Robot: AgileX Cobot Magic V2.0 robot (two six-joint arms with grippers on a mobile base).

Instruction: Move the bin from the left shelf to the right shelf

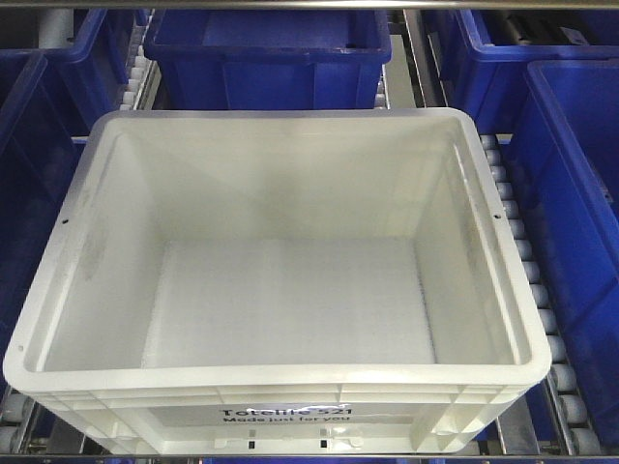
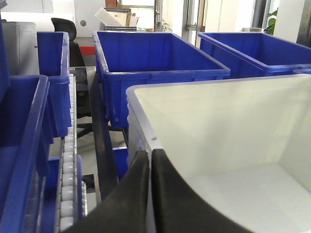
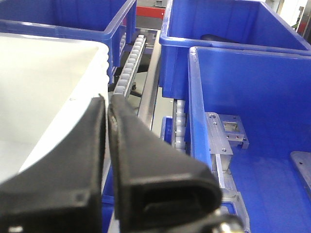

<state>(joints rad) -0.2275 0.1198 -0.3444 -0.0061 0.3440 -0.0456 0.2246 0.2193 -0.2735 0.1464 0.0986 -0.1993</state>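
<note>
The white bin [image 1: 280, 280] sat on a roller lane [image 1: 527, 280] between blue totes [image 1: 266, 43]. The left gripper [image 2: 149, 167] and right gripper [image 3: 107, 109] each had fingers in front of a side rim. Risk: uneven pull from the 2 arms could skew the bin against a neighbouring tote.

The bin [image 1: 280, 280] sits on a roller lane of the shelf [image 1: 527, 261], with totes on both sides: 1 at its left [image 1: 24, 193], 1 at its right [image 1: 580, 222]. Behind it stands a row of 3 more totes [image 1: 266, 48]. A gripper is in front of each side wall: left gripper [image 2: 149, 160] by the left wall, right gripper [image 3: 107, 109] by the right.
</note>
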